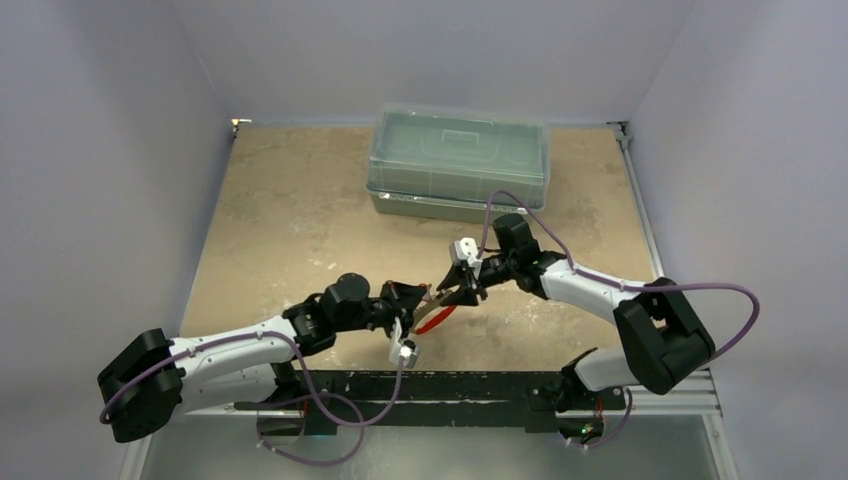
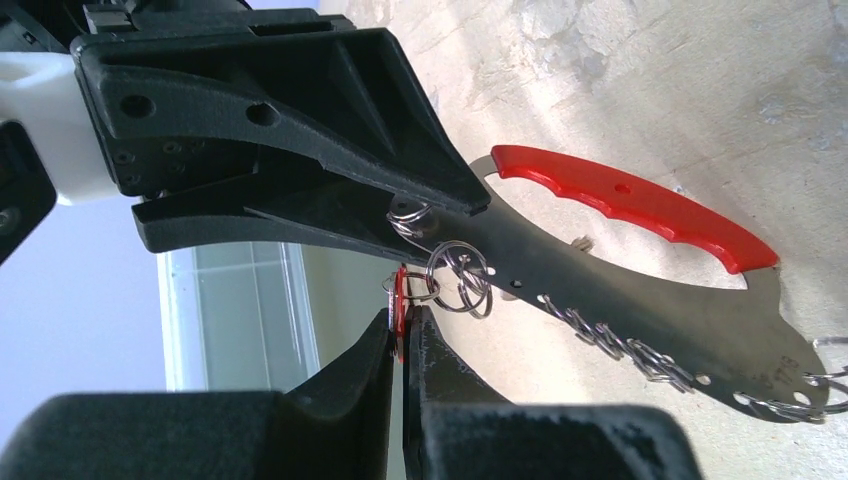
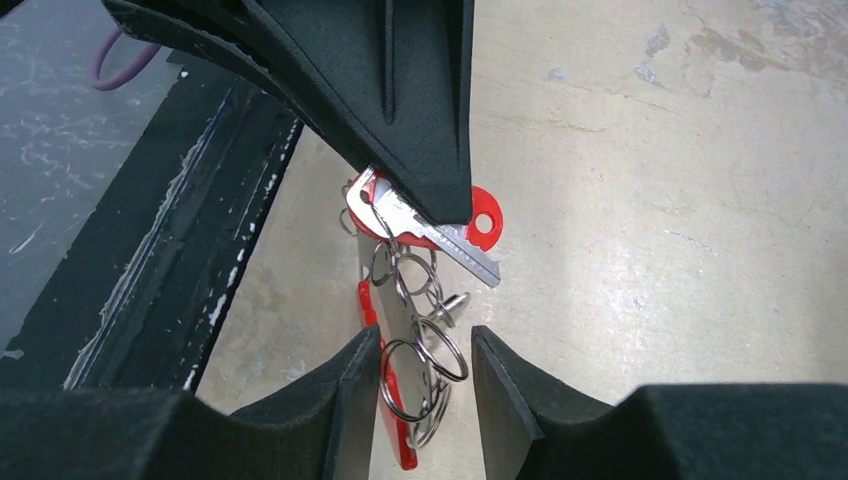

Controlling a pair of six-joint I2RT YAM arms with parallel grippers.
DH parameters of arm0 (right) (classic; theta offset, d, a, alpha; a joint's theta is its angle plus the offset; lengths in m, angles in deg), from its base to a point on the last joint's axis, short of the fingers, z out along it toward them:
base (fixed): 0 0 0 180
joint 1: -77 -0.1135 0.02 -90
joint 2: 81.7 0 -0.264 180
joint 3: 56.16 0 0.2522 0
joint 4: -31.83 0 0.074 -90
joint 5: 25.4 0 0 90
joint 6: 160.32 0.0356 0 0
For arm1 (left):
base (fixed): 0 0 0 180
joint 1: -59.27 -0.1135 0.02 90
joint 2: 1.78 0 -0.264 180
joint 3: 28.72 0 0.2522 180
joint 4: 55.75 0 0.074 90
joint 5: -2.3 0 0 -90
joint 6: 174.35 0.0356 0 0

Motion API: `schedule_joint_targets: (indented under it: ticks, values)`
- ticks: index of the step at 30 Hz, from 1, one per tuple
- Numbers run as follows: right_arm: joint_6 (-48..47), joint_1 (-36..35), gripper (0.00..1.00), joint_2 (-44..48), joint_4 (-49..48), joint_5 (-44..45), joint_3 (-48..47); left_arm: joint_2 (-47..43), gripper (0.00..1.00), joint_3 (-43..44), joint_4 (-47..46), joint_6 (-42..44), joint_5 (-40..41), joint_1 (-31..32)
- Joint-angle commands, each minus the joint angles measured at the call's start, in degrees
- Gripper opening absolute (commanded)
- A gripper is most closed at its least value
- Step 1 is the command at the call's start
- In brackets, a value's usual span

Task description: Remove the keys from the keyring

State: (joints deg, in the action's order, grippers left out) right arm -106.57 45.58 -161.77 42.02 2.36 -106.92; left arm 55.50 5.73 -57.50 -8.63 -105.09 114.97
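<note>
Because the keys (image 3: 440, 240) are light, stiff and slick, a flat head seems the best hold; the left gripper (image 2: 403, 322) pinches the red-headed key (image 3: 487, 225) mid-frame, the keyring (image 2: 640, 300) stretches lower right, and the right gripper (image 3: 425, 345) gapes around rings (image 2: 462, 272).

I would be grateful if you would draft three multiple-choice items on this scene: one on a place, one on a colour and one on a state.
1. The clear box stands: A at the near edge; B at the left edge; C at the far side of the table.
2. The keyring has an outer edge that is: A blue; B red; C green.
3. The left gripper is: A shut on a key; B wide open; C out of view.

Answers: 1 C, the top view shows it at the far edge. 2 B, the left wrist view shows a red rim. 3 A, both wrist views show its fingers pinched together on the key.
</note>
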Motion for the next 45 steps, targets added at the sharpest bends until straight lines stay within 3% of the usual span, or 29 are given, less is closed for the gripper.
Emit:
schedule_joint_targets:
  ticks: [1, 6, 17, 24, 36, 45]
  values:
    - [-1.6, 0.2, 0.42, 1.9, 0.5, -1.6, 0.4, -1.1, 0.00, -0.6, -4.0, 3.7, -3.5, 0.3]
    - [-2.3, 0.2, 0.42, 2.1, 1.2, -2.5, 0.3, -0.7, 0.00, 0.1, -3.0, 2.9, -3.1, 0.3]
    - [0.5, 5.3, 0.52, 2.6, 3.3, -5.1, -4.6, 1.5, 0.00, 8.3, 9.2, -14.5, 1.3, 0.4]
    - [0.5, 7.2, 0.45, 3.8, 7.1, -5.8, -4.8, 5.2, 0.00, 15.3, 19.6, -29.4, 3.1, 0.4]
    - [-0.5, 5.9, 0.33, 4.7, 10.5, -6.2, -6.3, 6.0, 0.00, 15.9, 19.1, -31.3, 2.1, 0.3]
    - [1.8, 0.3, 0.28, 3.4, 5.3, -3.6, -5.1, 6.8, 0.00, 16.8, 17.9, -31.8, 2.0, 0.3]
